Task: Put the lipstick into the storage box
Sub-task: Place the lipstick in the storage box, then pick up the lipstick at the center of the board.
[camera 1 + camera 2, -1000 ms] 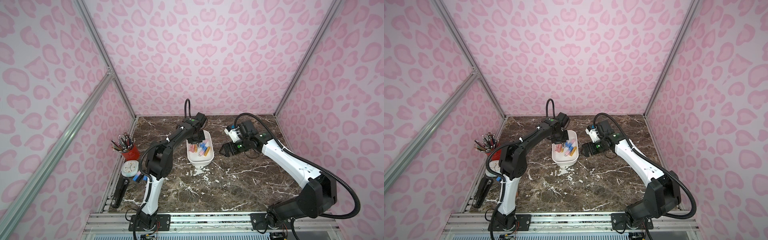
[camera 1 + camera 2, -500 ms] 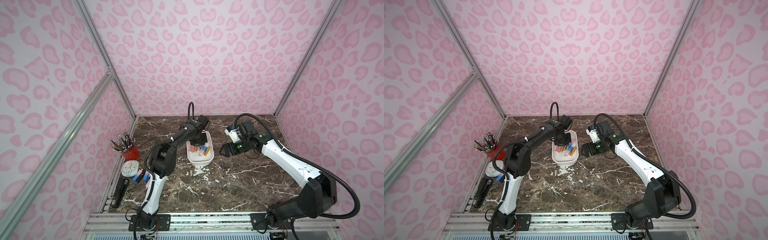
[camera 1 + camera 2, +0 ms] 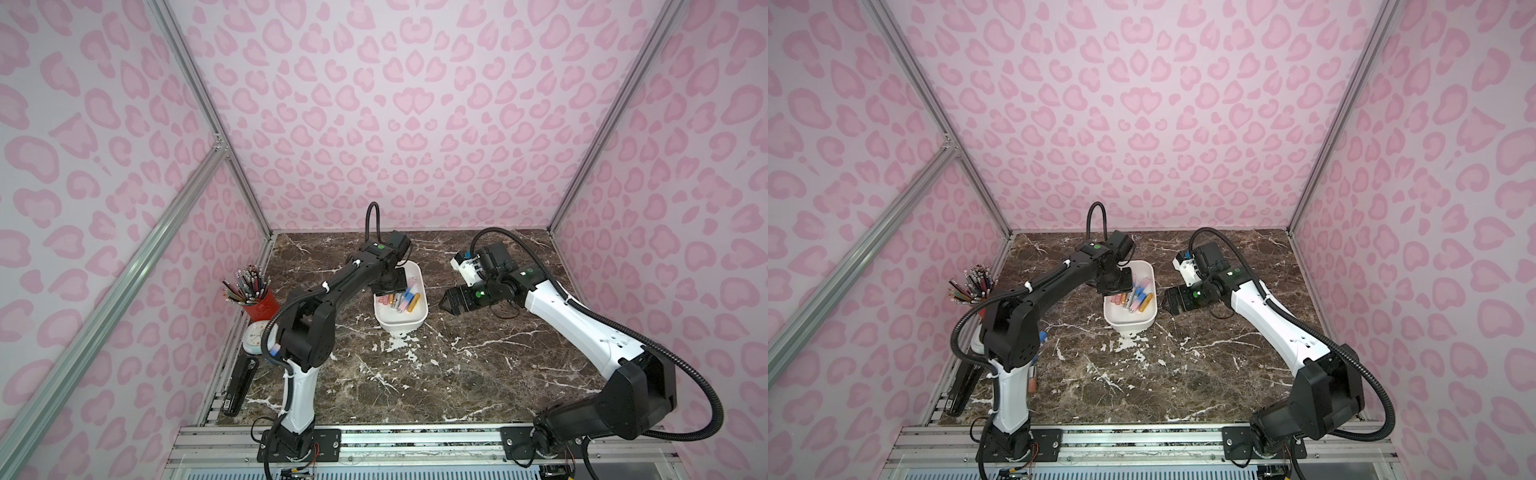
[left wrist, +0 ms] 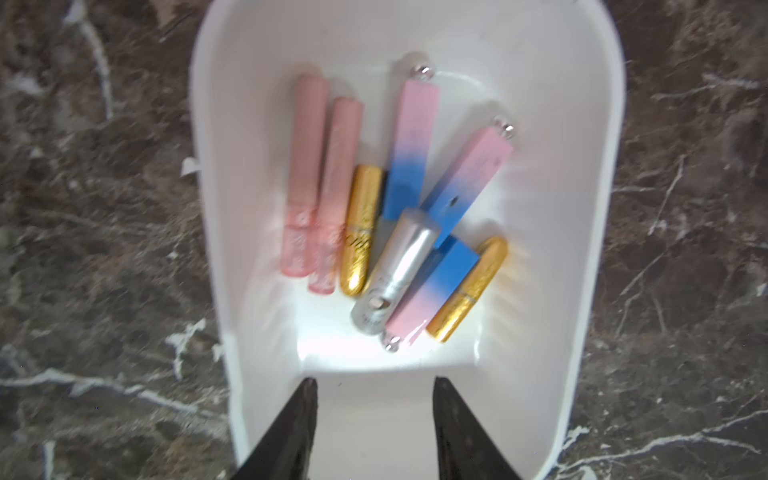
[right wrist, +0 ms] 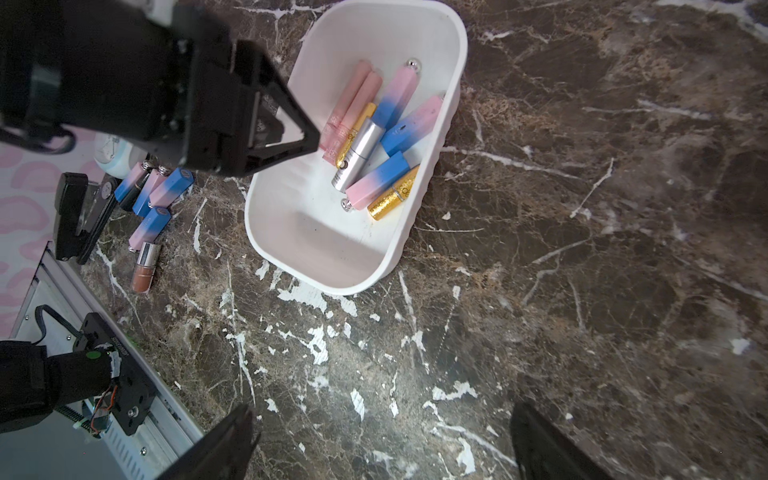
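Pink-spotted walls (image 3: 395,124), brown marble tabletop (image 3: 457,374)

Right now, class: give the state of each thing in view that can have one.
White plastic storage box: upright, holding eight lipstick tubes
Left gripper: open, empty, over the box
Right gripper: open, empty, beside the box
Silver lipstick tube: lying on others in the box
Pink-and-blue lipstick tubes outside the box: lying loose
Red pencil cup: upright, full
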`<state>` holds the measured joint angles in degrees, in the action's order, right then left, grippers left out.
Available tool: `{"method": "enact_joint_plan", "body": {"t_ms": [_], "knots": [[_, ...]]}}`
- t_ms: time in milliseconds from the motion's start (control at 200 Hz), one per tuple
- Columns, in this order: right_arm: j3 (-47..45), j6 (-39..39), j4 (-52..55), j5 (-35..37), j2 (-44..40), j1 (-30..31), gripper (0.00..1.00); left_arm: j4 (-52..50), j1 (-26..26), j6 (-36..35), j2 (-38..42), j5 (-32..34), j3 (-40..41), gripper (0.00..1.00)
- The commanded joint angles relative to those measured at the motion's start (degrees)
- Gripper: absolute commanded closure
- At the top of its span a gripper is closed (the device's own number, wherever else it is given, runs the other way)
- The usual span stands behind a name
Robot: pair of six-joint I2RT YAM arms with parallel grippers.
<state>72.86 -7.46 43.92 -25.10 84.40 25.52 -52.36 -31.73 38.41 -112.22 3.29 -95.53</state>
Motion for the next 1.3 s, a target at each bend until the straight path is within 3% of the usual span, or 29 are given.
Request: {"method": "enact_joint_plan", "body": {"t_ms": [0, 175, 325, 580, 790, 1295], "knots": [[-0.3, 0.1, -1.8, -1.3, 0.3, 0.7, 0.01, 0.0, 1.4, 2.3, 8.7, 5.0, 11.6, 0.52], [-0.7, 0.1, -3.4, -2.3, 1.9, 4.0, 0.01, -2.4, 5.0, 7.2, 23.9, 9.5, 31.3, 0.51], [-3.0, -0.3, -5.5, -2.9, 2.0, 7.1, 0.01, -6.7, 5.5, 12.3, 30.9, 12.6, 38.2, 0.48], [-7.4, -1.4, -9.5, -5.2, 0.7, 8.0, 0.01, -7.3, 6.9, 20.9, 37.8, 11.9, 49.8, 0.46], [-7.7, -0.9, -9.8, -5.5, 0.1, 8.0, 0.01, -5.9, 9.0, 23.8, 38.2, 11.5, 53.5, 0.45], [-6.7, 0.2, -9.6, -6.6, 2.1, 6.1, 0.01, -4.3, 14.9, 20.4, 34.4, 11.3, 53.5, 0.44]]}}
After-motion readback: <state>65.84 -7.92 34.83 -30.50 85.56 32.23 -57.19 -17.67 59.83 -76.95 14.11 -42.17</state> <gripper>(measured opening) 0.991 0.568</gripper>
